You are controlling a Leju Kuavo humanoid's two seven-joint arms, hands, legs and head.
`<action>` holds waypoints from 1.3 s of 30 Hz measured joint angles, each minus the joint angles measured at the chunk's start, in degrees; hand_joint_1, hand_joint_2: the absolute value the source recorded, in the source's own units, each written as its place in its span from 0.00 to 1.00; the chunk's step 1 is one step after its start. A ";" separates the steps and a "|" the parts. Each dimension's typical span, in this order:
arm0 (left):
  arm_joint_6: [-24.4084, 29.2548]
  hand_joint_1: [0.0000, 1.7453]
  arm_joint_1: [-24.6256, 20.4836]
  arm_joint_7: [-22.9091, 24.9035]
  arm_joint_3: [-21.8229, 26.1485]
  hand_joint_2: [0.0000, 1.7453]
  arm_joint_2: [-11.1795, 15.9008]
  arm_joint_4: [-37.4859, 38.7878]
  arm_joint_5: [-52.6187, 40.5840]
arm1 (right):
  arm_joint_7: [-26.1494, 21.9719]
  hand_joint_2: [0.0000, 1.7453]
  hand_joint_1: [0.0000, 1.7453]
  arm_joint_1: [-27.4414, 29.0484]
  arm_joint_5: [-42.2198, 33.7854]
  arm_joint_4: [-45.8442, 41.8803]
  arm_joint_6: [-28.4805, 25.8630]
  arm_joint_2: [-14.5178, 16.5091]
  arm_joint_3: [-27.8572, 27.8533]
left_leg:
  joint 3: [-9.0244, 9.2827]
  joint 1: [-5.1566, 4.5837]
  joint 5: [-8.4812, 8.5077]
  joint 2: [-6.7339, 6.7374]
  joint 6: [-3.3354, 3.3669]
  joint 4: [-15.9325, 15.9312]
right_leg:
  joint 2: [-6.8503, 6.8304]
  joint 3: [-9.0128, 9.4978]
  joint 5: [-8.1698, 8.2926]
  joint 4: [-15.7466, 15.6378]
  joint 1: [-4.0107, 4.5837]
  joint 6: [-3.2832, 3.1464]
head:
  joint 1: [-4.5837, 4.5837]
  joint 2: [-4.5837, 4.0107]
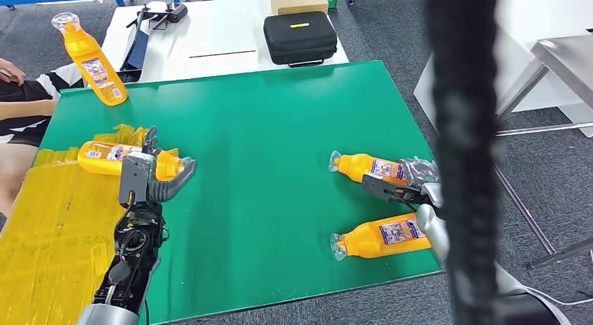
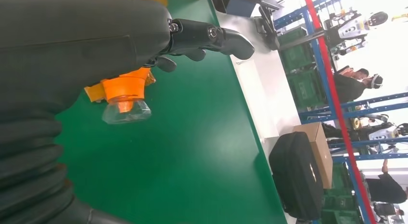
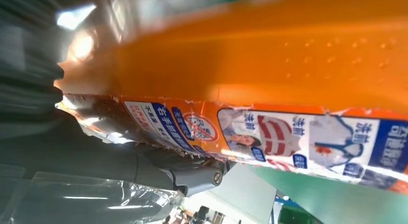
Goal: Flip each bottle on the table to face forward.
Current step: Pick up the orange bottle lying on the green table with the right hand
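Several orange bottles with clear caps are on the green table (image 1: 266, 122). One bottle (image 1: 105, 157) lies at the left; my left hand (image 1: 150, 175) hovers over its neck with fingers spread, and its cap (image 2: 126, 108) shows under my palm. At the right, my right hand (image 1: 398, 186) grips a lying bottle (image 1: 363, 166), whose label (image 3: 288, 137) sits close against my fingers (image 3: 192, 176). Another bottle (image 1: 381, 236) lies nearer the front edge. A fourth bottle (image 1: 91, 59) stands tilted at the far left corner.
A person's striped sleeve (image 1: 31, 94) is at the table's left side. Yellow tape (image 1: 49, 220) covers the left of the table. Behind stands a white table (image 1: 210, 38) with a black case (image 1: 301, 37) and a box (image 1: 298, 0). A dark blurred strap (image 1: 461, 157) hides part of my right arm.
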 joint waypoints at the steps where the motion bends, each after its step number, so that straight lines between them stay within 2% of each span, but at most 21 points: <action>1: 0.01 0.00 -0.04 0.01 0.00 1.00 0.00 0.07 0.03 | -0.14 1.00 1.00 0.20 -0.27 -0.08 -1.24 0.16 -0.26 | -0.01 0.00 0.00 0.00 0.00 0.00 | 0.00 0.00 0.00 0.00 0.00 0.00 | 0.00 0.00; 6: 0.04 0.00 0.09 0.06 0.05 1.00 -0.01 0.08 0.07 | -3.02 1.00 1.00 2.88 -5.62 -4.32 -10.77 2.38 -3.36 | -0.04 0.00 0.00 -0.01 0.00 0.00 | -0.01 -0.02 0.00 0.01 0.00 0.00 | -0.01 0.00; 8: 0.01 0.00 0.15 0.07 0.06 1.00 -0.02 0.08 0.08 | -4.16 1.00 1.00 3.81 -7.78 -7.08 -12.76 3.54 -4.75 | -0.04 0.01 0.00 -0.01 0.00 0.00 | -0.01 -0.04 -0.01 0.01 0.00 0.00 | -0.01 0.00; 12: -0.48 0.00 0.18 0.01 0.07 1.00 -0.02 0.08 0.39 | -6.72 1.00 1.00 5.25 -11.67 -10.93 -13.55 5.09 -6.58 | -0.07 0.01 0.00 -0.04 0.00 -0.01 | -0.03 -0.05 -0.01 0.01 0.00 0.00 | 0.01 0.00; 16: -2.46 0.00 0.18 -0.33 -0.05 1.00 -0.02 -0.16 1.49 | -14.01 1.00 1.00 6.89 -25.81 -15.76 -13.27 7.19 -8.81 | -0.09 0.00 0.00 -0.03 0.00 -0.01 | -0.03 -0.07 -0.01 0.01 -0.01 0.00 | 0.00 0.00; 19: -3.52 0.00 0.18 -0.44 -0.31 1.00 0.01 -0.77 1.99 | -17.10 1.00 1.00 7.45 -34.02 -19.22 -11.87 8.48 -10.05 | -0.09 0.00 0.00 -0.05 0.00 -0.01 | -0.04 -0.08 -0.01 0.01 -0.01 0.00 | 0.00 0.00; 26: -4.13 0.00 0.17 -0.47 -0.98 1.00 0.07 -1.59 2.38 | -18.17 1.00 1.00 8.30 -36.99 -22.73 -11.14 9.51 -11.23 | -0.09 0.00 0.00 -0.05 0.00 -0.01 | -0.04 -0.07 -0.01 0.01 -0.01 0.00 | 0.01 0.00; 29: -4.78 0.00 0.17 -0.55 -1.33 1.00 0.11 -1.92 2.72 | -20.27 1.00 1.00 8.63 -43.08 -23.61 -8.68 9.86 -11.52 | -0.10 0.00 0.00 -0.05 0.00 -0.01 | -0.04 -0.08 -0.01 0.01 0.00 0.00 | 0.01 0.00; 33: -7.96 0.00 0.20 -0.97 -2.68 1.00 0.24 -3.59 4.04 | -23.03 1.00 1.00 9.08 -56.81 -24.95 -1.50 10.79 -11.65 | -0.10 0.00 0.00 -0.04 0.00 -0.01 | -0.04 -0.08 -0.01 0.01 0.00 0.00 | -0.01 0.00; 36: -12.29 0.00 0.36 -0.87 -5.52 1.00 0.26 -6.31 5.77 | -24.31 1.00 1.00 8.98 -65.15 -24.90 3.98 11.73 -11.48 | -0.11 0.01 0.00 -0.07 0.00 -0.01 | -0.05 -0.08 -0.01 0.01 0.00 0.00 | -0.01 0.00; 39: -14.85 0.00 0.56 -0.37 -9.36 1.00 0.26 -9.42 7.57 | -25.25 1.00 1.00 8.43 -70.06 -24.09 7.64 12.67 -10.69 | -0.13 0.00 0.00 -0.09 0.00 -0.01 | -0.06 -0.08 -0.01 0.01 -0.01 0.00 | 0.01 0.00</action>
